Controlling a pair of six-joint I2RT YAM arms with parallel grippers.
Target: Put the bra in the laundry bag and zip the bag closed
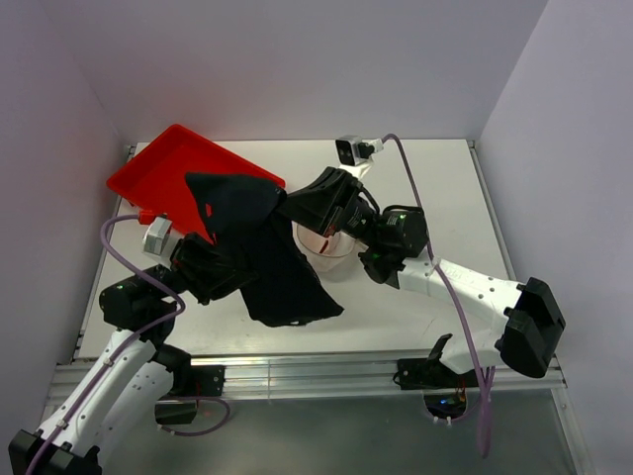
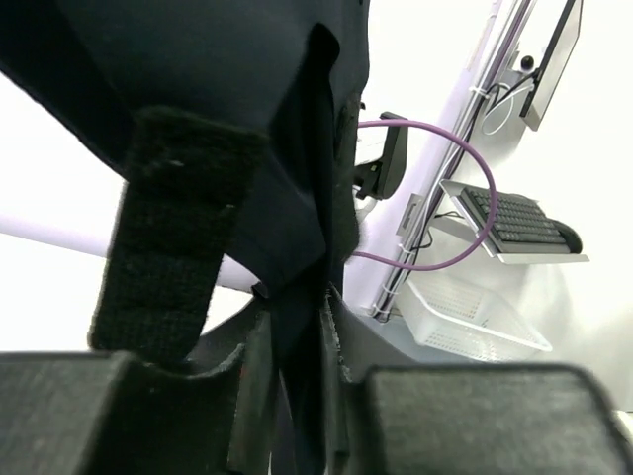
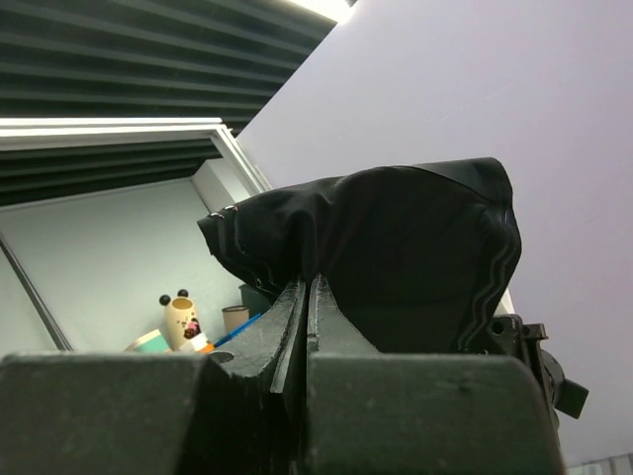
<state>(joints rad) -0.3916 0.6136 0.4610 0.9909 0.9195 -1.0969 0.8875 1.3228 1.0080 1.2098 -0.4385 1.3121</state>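
from above, a black cloth (image 1: 267, 257) is stretched between the two arms and hangs down toward the table (image 1: 445, 188). in this view its upper edge overlaps the near edge of a red tray (image 1: 158, 178), which sits tilted at the far left. just beside the cloth, under the right wrist, is the round mesh bag (image 1: 336, 247), partly covered by the arm. a small pinkish-red spot shows at the bag; i cannot tell whether this is the bra.

only the wrist views show the grip. the left gripper (image 2: 297, 307) is pressed together on a fold of the cloth, which fills the upper part of that view. the right gripper (image 3: 307, 297) is also closed tight, with a bunch of the cloth pinched at its tips. the bag is seen only from above.

in the background, the left wrist view catches a purple cable (image 2: 445, 188), a keyboard (image 2: 514, 220) and a white basket (image 2: 475, 322). the right wrist view catches a small cup with a panda-like face (image 3: 181, 319).
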